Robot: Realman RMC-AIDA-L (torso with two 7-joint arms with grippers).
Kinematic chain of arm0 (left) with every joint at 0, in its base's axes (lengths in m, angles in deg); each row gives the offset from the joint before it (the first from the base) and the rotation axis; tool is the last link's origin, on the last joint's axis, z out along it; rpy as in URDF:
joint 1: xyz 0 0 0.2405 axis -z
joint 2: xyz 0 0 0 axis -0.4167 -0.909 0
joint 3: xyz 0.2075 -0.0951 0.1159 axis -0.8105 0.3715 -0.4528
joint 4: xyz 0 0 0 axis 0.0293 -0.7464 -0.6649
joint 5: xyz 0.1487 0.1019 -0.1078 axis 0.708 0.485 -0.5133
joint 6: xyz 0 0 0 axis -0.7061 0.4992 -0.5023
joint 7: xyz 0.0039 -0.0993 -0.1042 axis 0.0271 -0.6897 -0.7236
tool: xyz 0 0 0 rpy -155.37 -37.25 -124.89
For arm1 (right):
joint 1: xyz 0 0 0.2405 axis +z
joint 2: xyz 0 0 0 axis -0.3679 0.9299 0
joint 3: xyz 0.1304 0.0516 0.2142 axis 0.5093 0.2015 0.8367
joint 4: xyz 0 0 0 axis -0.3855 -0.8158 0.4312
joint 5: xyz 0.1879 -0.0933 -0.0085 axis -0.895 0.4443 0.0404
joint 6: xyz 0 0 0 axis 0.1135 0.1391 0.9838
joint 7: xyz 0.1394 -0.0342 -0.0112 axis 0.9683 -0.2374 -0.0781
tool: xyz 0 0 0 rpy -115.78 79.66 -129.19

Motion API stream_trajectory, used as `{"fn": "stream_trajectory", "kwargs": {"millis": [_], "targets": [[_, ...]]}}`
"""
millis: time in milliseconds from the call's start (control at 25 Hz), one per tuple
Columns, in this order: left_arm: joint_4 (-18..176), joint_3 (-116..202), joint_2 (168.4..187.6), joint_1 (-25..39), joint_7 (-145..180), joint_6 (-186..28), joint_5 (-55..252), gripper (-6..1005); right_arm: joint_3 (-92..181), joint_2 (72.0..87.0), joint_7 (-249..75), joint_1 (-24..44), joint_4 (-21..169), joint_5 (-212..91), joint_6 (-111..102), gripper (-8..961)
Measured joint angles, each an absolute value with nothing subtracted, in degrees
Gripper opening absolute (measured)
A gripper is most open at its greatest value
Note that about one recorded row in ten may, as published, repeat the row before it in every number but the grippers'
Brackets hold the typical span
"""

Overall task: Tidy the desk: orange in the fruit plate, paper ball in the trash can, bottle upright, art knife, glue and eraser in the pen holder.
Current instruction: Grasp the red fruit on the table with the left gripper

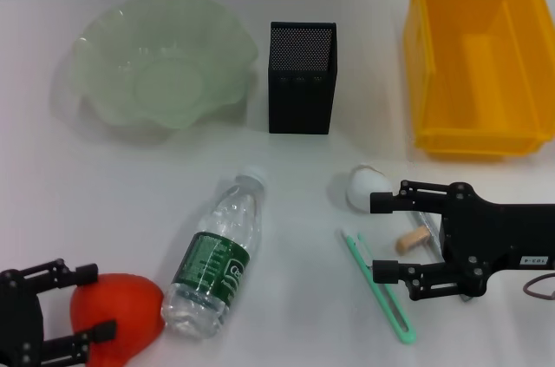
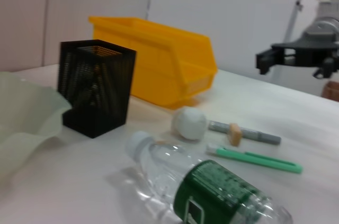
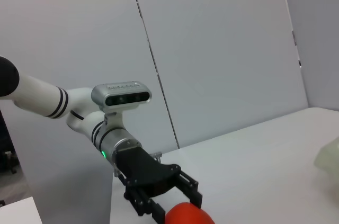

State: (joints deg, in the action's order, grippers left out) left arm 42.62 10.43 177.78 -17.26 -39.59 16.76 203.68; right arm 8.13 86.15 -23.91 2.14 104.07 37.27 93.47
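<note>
**Clerk:** On the white desk (image 1: 104, 167), far row, from the robot's left: pale green fruit plate (image 1: 163, 62) with a wavy rim; black mesh pen holder (image 1: 300, 77), upright; yellow bin (image 1: 475, 53), open at the top.

**Checker:** And the near row?

**Clerk:** Item one, orange (image 1: 117, 315), at the near left corner. Left gripper (image 1: 89, 304) sits around it, jaws spread, one finger on each side of the fruit. I cannot tell whether the pads are touching the skin.

**Checker:** Bottle?

**Clerk:** Clear water bottle (image 1: 216, 252) with a green label, lying on its side just beside the orange, white cap pointing toward the pen holder.

**Checker:** Right-hand group?

**Clerk:** White paper ball (image 1: 363, 186), in front of the pen holder. Green art knife (image 1: 379, 285), flat on the desk. Grey stick (image 2: 249, 132) with a tan eraser (image 2: 234, 134) lying against it, seen best from the left wrist. Right gripper (image 1: 380, 237) hovers over this group, jaws spread wide: one fingertip beside the paper ball, the other by the art knife. It holds nothing.
</note>
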Motion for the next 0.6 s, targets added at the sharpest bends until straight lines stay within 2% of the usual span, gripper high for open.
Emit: {"fn": "stream_trajectory", "kwargs": {"millis": [200,280,600], "targets": [[43.2,10.7,177.77,-15.6,-39.7,16.2,206.8,784,8.4,86.15,-23.9,2.2,104.1,37.3,93.5,831],[43.1,10.7,177.90,-15.3,-39.7,16.0,207.0,612,8.4,86.15,-23.9,2.2,104.1,37.3,93.5,831],[42.8,12.4,177.93,-13.3,-40.1,16.0,207.2,327,8.4,86.15,-23.7,2.0,104.1,37.3,93.5,830]]}}
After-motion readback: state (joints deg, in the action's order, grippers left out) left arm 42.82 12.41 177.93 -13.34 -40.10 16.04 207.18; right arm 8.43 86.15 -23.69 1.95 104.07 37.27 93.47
